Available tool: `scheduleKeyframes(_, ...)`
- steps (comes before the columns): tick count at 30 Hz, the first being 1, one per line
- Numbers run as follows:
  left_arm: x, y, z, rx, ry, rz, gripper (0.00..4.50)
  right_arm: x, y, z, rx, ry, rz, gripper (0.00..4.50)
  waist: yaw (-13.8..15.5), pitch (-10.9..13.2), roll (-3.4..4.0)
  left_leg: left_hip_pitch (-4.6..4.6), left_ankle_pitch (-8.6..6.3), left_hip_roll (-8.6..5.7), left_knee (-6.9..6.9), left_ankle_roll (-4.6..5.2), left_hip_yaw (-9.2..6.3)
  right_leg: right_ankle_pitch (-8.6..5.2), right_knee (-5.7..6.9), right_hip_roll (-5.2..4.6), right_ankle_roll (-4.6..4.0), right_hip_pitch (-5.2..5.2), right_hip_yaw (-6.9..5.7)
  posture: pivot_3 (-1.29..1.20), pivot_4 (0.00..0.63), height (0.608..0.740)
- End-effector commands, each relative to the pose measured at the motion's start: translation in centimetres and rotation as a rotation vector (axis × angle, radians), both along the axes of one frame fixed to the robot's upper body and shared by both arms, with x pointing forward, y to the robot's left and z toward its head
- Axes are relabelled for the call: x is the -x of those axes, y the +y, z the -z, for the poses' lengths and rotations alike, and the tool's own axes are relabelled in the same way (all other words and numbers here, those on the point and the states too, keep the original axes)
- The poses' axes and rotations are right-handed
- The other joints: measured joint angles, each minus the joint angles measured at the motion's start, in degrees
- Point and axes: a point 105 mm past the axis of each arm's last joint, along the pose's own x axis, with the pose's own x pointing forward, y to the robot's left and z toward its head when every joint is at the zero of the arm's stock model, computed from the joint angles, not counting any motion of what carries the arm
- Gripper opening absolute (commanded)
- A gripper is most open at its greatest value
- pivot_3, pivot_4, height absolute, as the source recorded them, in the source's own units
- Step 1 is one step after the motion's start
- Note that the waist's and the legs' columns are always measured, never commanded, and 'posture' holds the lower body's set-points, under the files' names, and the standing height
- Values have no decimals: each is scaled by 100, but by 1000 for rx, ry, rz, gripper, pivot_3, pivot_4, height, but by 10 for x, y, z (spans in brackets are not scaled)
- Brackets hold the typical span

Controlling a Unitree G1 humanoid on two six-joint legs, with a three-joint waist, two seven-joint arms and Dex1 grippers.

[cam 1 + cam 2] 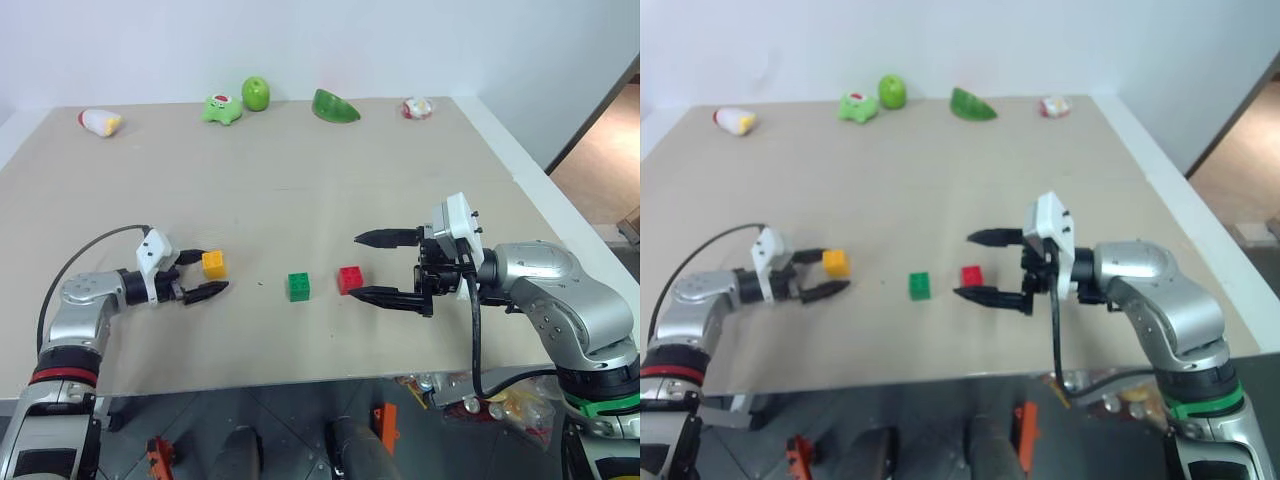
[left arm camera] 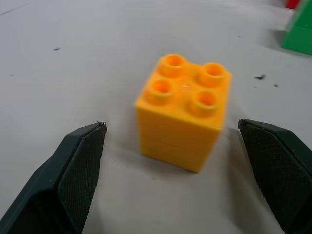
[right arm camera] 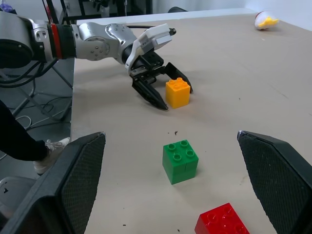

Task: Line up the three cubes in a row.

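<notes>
Silver arms, black cables, white wrist housings, black textured gripper [image 1: 384, 266] fingers.

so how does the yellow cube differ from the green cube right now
The small yellow plastic studded cube sits between the left gripper's open jaws; the small green plastic studded cube stands free, no gripper around it. Yellow lies slightly farther back. Both rest upright on the table, untouched.

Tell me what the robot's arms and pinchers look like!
Both arms are shiny silver metal with rounded joints. Each ends in a white boxy block at the wrist and two black pointed fingers with bumpy textured pads, on the left gripper and the right gripper. A black cable loops along each arm. The left arm has a red band, the right a green one.
</notes>
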Motion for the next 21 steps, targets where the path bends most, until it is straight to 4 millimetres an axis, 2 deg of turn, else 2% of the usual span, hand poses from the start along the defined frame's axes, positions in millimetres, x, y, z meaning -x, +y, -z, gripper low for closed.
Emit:
scheduleKeyframes(1, -5, -2, -8, 7, -44, 7, 3319, 1, -3, -8, 1, -43, 9, 4500, 0, 0, 0, -1, 0, 0, 0, 0, 0, 0, 0, 0, 0, 0, 0, 0, 150, 733)
scheduleKeyframes(7, -12, -10, -12, 35, -69, 1, 1331, -2, -4, -7, 2, -42, 19, 4500, 1, 0, 0, -2, 0, 0, 1, 0, -1, 0, 0, 0, 1, 0, -1, 0, 150, 733)
scheduleKeyframes(14, 0, -21, -23, 21, -102, 88, 1340, -3, -6, -7, 4, -44, 30, 4500, -2, 0, 0, -2, 0, 0, 0, 0, -2, 0, 0, 0, 2, 0, -1, 0, 150, 733)
scheduleKeyframes(21, 51, -46, -32, -36, -60, 364, 1340, -6, -26, -1, 27, -11, 78, 4500, -2, 0, 0, -3, 0, 0, -2, 0, -1, -2, 0, -1, 4, -1, 0, 0, 150, 733)
